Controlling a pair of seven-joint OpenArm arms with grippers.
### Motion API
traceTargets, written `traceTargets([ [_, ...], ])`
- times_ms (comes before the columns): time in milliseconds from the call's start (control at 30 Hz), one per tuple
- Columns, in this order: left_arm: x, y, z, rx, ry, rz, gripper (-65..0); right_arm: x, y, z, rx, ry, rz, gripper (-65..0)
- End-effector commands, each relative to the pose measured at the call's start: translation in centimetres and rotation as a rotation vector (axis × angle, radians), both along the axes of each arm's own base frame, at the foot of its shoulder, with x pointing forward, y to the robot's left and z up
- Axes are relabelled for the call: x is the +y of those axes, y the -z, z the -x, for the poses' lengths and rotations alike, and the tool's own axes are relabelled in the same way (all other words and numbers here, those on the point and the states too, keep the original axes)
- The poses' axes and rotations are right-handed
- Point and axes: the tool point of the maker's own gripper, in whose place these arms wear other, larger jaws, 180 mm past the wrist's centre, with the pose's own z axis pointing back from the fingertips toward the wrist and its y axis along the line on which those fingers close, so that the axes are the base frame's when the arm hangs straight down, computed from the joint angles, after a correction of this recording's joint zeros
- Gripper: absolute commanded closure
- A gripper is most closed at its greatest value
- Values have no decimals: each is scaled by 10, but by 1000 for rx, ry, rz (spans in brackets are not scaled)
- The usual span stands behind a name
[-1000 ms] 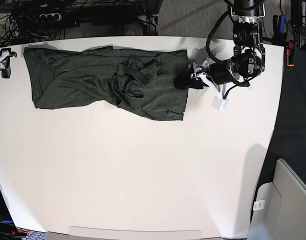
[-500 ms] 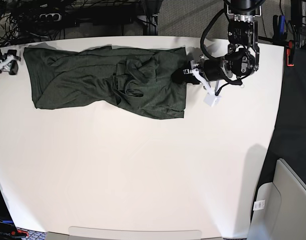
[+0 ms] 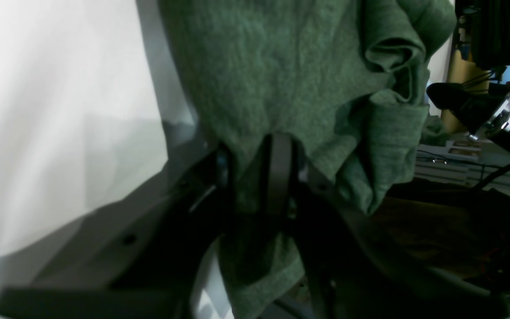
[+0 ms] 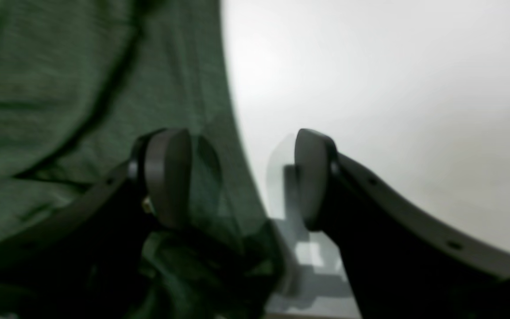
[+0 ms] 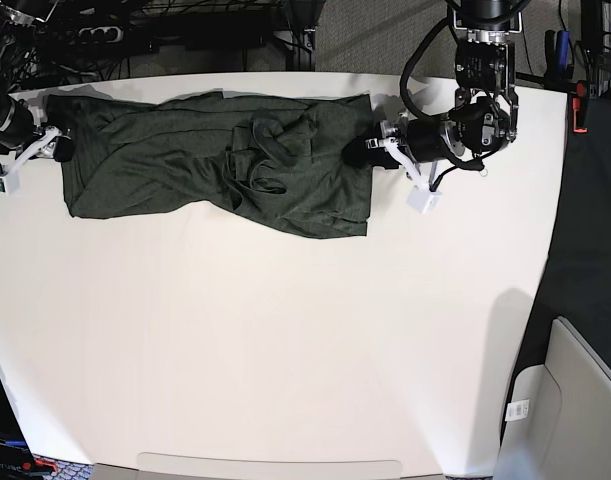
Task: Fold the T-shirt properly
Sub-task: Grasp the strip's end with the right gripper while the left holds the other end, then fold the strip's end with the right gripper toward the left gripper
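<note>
The dark olive-green T-shirt lies rumpled and stretched along the far side of the white table. My left gripper sits at the shirt's right edge. In the left wrist view the gripper is shut on a bunched fold of the T-shirt, which is pinched between its fingers. My right gripper is at the shirt's left edge. In the right wrist view the gripper stands open, one finger over the T-shirt and the other over bare table.
A black cloth hangs off the table's right side, with a pale bin below it. Cables and a power strip run behind the far edge. A red tool lies at the far right.
My left gripper has shut on the shirt's right edge and shifted slightly left. My right arm has come in from the left to the shirt's left edge.
</note>
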Motion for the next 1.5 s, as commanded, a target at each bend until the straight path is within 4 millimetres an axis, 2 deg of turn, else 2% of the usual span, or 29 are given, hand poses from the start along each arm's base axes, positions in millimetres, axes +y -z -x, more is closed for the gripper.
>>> traceTargets([
  [0,1,-4,-3,-12,6,-3,-47,-5,-11,-7,-33,-5,18,-383],
  [100,0,-5,-4,-13,8,-1,-47,-3,-9,-7,-29,-9,12,-383],
  [333,-1,-5,-3,-13,9,0,-47,23,3,-5,-5,-44,-55,-383],
  [533,-1,-5,-3,-11,11,1,-47,42,-1,-5,1,-69,-153,-384],
  [800,-1,-5,-3,-13,11,1,-47,51,-4,-6,-19,-76,-216,-385],
  [1033,-1,-5,-1,-4,24,-3,-47,83,1,-8,-12,-144,-286,-383],
  [1400,-1,-5,0,-3,24,-3,-47,112,7,-1,44,-197,-372,-377],
  [1467,-1,-5,0,-4,24,-3,-47,112,6,-4,39,-199,-370,-337],
])
